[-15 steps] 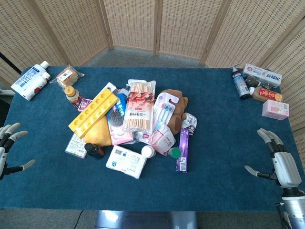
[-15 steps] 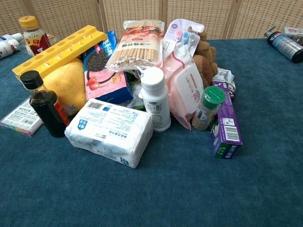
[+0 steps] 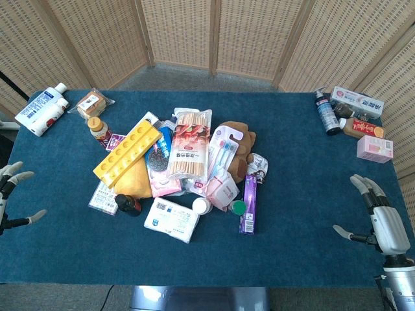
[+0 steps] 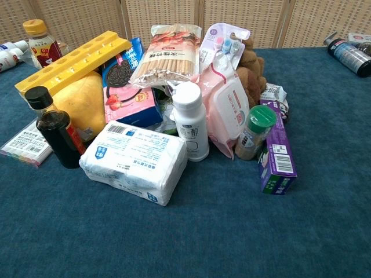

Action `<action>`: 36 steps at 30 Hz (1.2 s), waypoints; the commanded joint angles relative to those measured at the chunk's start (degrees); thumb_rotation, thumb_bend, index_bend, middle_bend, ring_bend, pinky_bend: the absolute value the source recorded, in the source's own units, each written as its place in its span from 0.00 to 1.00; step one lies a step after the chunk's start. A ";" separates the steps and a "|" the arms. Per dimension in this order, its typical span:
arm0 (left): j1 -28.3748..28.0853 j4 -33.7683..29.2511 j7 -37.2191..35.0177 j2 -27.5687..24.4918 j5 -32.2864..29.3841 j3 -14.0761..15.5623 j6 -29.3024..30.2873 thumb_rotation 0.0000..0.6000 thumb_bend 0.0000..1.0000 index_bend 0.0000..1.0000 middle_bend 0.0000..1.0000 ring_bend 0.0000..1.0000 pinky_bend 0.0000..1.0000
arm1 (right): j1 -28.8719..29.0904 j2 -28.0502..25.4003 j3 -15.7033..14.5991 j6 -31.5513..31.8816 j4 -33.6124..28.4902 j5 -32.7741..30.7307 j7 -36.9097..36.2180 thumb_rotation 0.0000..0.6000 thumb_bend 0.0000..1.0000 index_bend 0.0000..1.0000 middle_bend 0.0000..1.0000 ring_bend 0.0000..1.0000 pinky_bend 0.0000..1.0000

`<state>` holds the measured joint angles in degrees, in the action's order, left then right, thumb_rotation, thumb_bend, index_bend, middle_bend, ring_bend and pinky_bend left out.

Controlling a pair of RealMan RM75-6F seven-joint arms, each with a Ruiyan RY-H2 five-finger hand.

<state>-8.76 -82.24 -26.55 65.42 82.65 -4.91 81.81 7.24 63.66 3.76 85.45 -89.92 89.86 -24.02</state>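
Both hands hold nothing, fingers apart — left hand (image 3: pixel 11 194) half cut off by the head view's left edge, nearest the pack of coloured markers (image 3: pixel 104 197) and dark sauce bottle (image 3: pixel 128 205) but well apart from both; right hand (image 3: pixel 379 220) sits near the table's (image 3: pixel 305 240) right edge with its wrist running out of frame, well apart from the purple box (image 3: pixel 248 203). Neither hand shows in the chest view, where the white tissue pack (image 4: pixel 134 161) sits beside the foot of the white bottle (image 4: pixel 190 120) — the brown plush toy (image 4: pixel 250 66) is mostly buried behind the pink wipes pack (image 4: pixel 225 104).
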 commanded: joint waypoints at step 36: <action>-26.08 30.29 6.27 23.79 -22.72 -16.38 -30.09 1.00 0.00 0.03 0.00 0.00 0.00 | -0.78 1.50 4.10 5.87 3.75 -1.77 10.83 1.00 0.00 0.00 0.00 0.00 0.00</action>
<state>-33.87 -53.06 -20.69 88.09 60.34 -20.91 52.58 6.47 65.19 7.83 91.36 -86.20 88.14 -13.12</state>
